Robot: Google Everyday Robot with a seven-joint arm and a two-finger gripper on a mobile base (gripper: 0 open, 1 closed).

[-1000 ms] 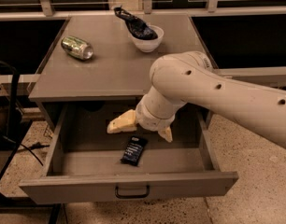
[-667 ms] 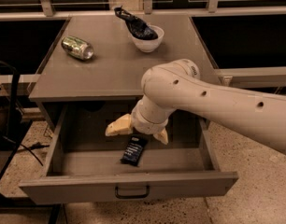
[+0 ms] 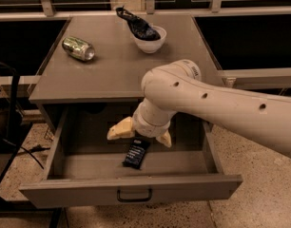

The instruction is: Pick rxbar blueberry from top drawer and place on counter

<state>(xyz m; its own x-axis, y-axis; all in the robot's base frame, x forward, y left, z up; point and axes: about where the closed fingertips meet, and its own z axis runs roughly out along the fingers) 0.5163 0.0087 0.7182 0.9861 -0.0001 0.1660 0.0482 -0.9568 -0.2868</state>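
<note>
Cream-coloured fingers [image 3: 120,128] of the gripper [image 3: 139,139] hang spread wide inside the open top drawer [image 3: 183,187], holding nothing. Since a second ago the arm's elbow has swung left over the drawer. The rxbar blueberry [image 3: 136,153] has not moved and lies flat mid-drawer, its far end just below the jaws. Behind the drawer, the counter [image 3: 117,75] carries a can [image 3: 79,48].

The pale arm [image 3: 221,109] extends from the right, gripper [image 3: 142,136] pointing down mid-view (jaws spread wide).
</note>
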